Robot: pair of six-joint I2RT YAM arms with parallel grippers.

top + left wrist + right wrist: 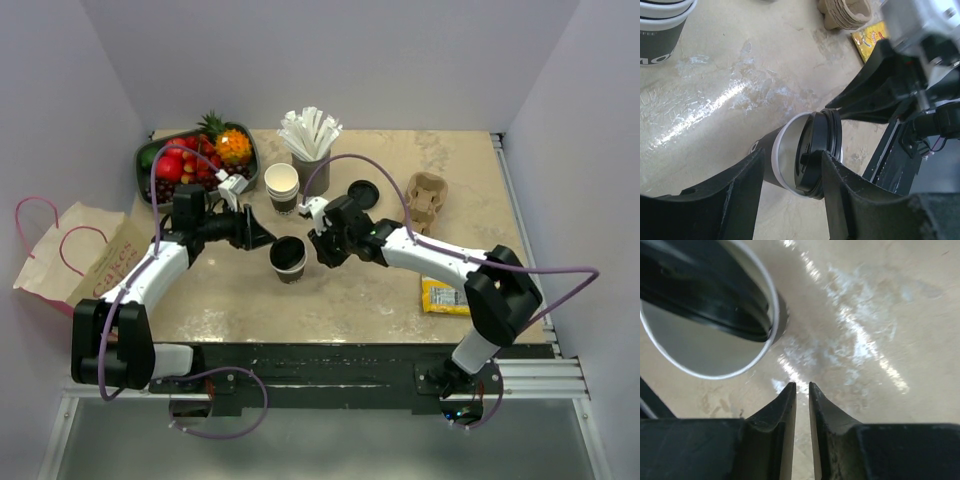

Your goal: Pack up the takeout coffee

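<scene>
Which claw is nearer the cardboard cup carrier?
Right. In the top view the right claw sits left of the cardboard cup carrier, beside the coffee cup. The left claw is farther left, on the cup's other side.

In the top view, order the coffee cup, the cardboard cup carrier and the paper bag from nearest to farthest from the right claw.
From the right claw:
1. the coffee cup, just left of it, by the fingertips.
2. the cardboard cup carrier, toward the table's back right.
3. the paper bag, at the far left side.
</scene>
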